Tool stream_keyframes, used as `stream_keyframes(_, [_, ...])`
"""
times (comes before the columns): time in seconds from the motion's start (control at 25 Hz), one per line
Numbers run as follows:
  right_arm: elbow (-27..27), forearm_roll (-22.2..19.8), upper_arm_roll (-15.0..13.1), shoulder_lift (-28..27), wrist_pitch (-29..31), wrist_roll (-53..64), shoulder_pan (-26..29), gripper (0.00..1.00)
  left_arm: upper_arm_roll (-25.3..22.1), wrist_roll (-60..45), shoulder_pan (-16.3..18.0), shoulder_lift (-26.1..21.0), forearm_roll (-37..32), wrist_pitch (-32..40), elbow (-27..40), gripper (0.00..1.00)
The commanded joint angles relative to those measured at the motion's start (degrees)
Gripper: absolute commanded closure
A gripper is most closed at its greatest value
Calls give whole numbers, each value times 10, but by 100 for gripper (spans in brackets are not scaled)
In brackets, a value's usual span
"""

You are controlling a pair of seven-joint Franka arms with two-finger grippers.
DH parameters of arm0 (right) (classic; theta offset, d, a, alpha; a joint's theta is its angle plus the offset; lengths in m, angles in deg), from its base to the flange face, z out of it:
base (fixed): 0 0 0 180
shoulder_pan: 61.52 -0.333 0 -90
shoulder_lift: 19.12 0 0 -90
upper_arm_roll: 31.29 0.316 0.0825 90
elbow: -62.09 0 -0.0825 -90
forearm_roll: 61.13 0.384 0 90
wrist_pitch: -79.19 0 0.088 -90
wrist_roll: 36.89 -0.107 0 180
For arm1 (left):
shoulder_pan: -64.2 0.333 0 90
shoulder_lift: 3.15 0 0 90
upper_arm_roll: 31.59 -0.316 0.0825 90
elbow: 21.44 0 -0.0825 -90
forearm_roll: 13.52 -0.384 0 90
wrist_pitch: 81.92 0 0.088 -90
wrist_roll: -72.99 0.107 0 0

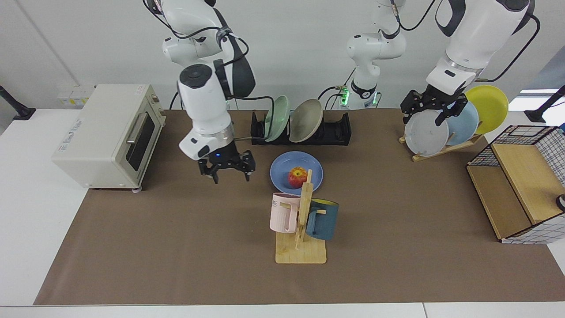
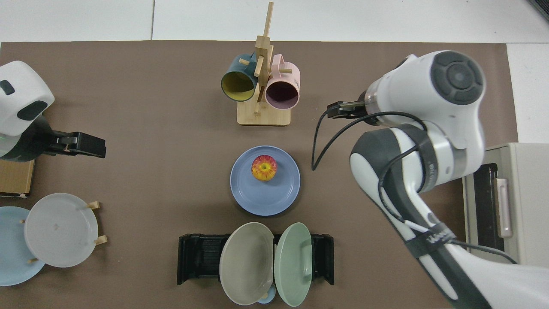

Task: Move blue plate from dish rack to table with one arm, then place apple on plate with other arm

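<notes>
The small red-yellow apple (image 1: 298, 177) sits on the round periwinkle-blue plate (image 1: 282, 167), at 6 o'clock from the black slotted dish rack (image 1: 335, 130). The right gripper (image 1: 227, 170) hovers at the plate's 9 o'clock with fingers apart and empty. The left gripper (image 1: 435, 109) waits by the grey plate (image 1: 423, 134), also spread.

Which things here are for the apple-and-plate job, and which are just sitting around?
For the job: blue plate, apple on it, dish rack, table.

Just sitting around: toaster oven, mug tree with two mugs, wooden plate stand, wire basket.
</notes>
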Motion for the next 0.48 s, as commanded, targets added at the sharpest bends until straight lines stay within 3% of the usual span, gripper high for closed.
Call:
stream_keyframes(0.0, [-8,-28,8,13,-3,90,65,0,-4,3,-6,5,-2,1,7,0])
stream_keyframes(0.24, [-3,-31,8,47,-12,147,125,0,-4,2,-6,5,-2,0,7,0])
stream_keyframes(0.44, [32,-30,3,61,-133,178,139,0,-4,2,-7,5,-1,0,7,0])
